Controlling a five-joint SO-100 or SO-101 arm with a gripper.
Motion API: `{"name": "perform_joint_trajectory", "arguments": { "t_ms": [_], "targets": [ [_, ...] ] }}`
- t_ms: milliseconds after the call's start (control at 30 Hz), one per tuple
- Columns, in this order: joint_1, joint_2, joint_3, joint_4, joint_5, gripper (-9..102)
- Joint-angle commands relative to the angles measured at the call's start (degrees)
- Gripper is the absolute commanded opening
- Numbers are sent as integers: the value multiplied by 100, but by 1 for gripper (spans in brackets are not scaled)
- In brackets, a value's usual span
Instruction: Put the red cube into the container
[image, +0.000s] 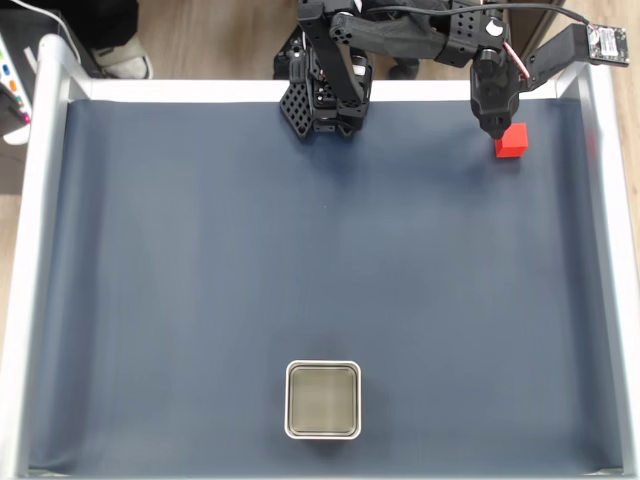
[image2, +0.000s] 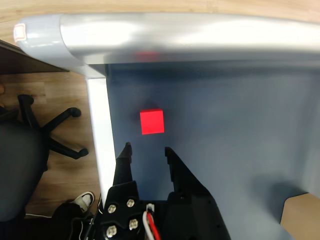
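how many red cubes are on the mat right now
1. The red cube lies near the mat's top right corner in the fixed view, just ahead of the open gripper in the wrist view.

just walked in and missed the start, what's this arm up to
A small robot arm is going after the red cube, which sits on the dark mat near the far right corner in the fixed view. The claw is open and lined up just short of the cube in the wrist view, not touching it yet. The tin stands empty at the opposite, near edge of the mat, so the cube has yet to be picked up and carried across.
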Motion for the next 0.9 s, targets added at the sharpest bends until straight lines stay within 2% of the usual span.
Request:
{"name": "perform_joint_trajectory", "arguments": {
  "t_ms": [0, 400, 867],
  "targets": [
    [18, 9, 44, -343, 18, 23],
    [299, -571, 510, -1863, -360, 24],
    [246, -1090, 422, -2259, -255, 24]
  ]
}}
